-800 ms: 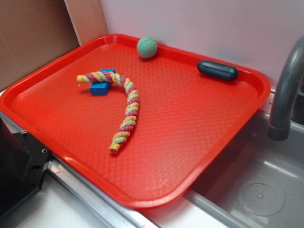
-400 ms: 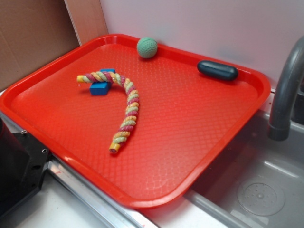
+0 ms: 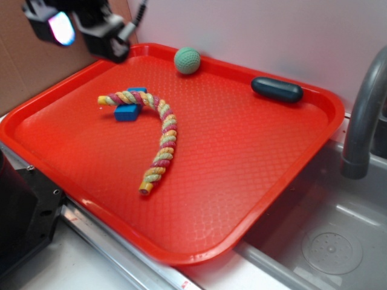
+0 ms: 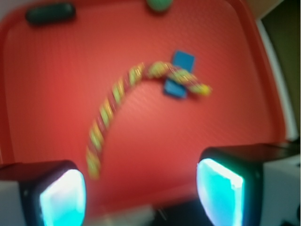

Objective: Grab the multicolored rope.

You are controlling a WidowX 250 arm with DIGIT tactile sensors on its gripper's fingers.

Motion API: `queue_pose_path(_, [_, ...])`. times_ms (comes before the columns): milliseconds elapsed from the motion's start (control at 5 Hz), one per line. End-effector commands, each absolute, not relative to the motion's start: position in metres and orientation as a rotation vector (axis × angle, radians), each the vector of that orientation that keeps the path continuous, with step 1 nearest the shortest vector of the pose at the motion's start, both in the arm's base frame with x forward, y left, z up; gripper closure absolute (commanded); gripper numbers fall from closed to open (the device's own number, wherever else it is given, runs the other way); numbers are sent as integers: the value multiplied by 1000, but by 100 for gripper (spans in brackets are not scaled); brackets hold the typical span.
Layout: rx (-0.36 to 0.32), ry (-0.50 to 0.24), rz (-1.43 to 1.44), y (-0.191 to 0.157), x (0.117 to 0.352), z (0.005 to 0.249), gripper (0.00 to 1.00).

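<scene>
At the upper left of the exterior view the hand (image 3: 78, 27) is seen raised above the far left corner of the red tray (image 3: 254, 181), its fingers spread wide apart and holding nothing; in the wrist view the two lit pads (image 4: 63, 197) stand well apart at the bottom edge. The multicolored rope (image 3: 160, 136) lies on the tray to the right of and nearer the camera than the hand, well apart from it. Its long axis is curved: one end is draped over a blue block (image 3: 127, 110), and from there the cord bends and runs toward the tray's near edge. A descent toward the rope's middle is judged to be needed. Further right, a green ball (image 3: 187, 60) and a dark oblong object (image 3: 277, 89) rest by the far rim. The tray sits on a counter beside a sink (image 3: 326, 241) with a grey faucet (image 3: 363, 115).
</scene>
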State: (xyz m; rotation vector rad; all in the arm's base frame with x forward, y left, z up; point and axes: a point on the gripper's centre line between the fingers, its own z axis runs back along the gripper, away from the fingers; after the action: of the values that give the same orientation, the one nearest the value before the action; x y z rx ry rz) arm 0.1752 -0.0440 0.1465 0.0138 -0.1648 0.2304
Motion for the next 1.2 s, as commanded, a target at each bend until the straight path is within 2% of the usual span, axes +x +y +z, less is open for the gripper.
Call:
queue_pose_path(0, [-19,-237,374,-34,219,80,0])
queue_pose_path(200, [-6,-198,388,-32,232,53,0])
queue_pose_path(400, [-96,-156,408,-25,233,31,0])
queue_pose_path(600, [-93,-107,398,-26,236,15,0])
queue_pose_path(800, [-89,-70,424,-30,233,10,100])
queue_pose_path(1000, [-98,-50,433,-30,231,5,100])
